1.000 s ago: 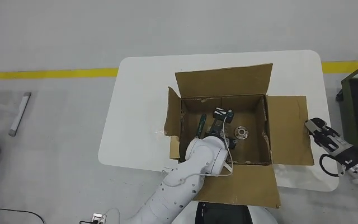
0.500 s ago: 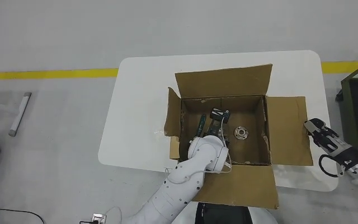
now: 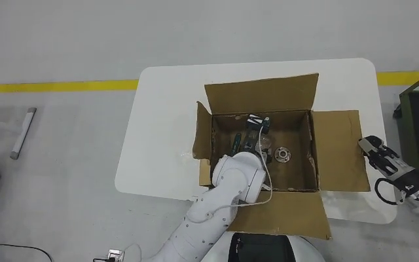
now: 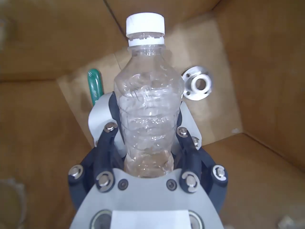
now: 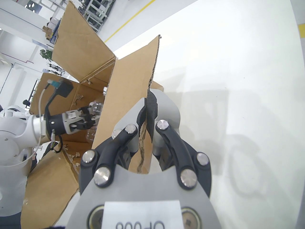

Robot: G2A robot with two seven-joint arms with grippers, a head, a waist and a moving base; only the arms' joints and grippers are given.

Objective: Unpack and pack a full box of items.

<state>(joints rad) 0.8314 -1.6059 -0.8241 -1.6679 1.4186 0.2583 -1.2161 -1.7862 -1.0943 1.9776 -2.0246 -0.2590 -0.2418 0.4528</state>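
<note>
Your left claw is clamped round the bottle, low on its body, with the cap pointing away from the wrist. The bottle's down inside the box; can't tell if it's off the floor. Looks like the unpack half to me. I'd lift straight up, go slow, and squeeze light, since that thin plastic probably crumples easy. Clear the walls before you swing out. Your right claw is pinched on the flap, holding it folded out, so I'd leave that be. On the box floor there's a flange just beside the bottle and a green handle on its other side.
</note>
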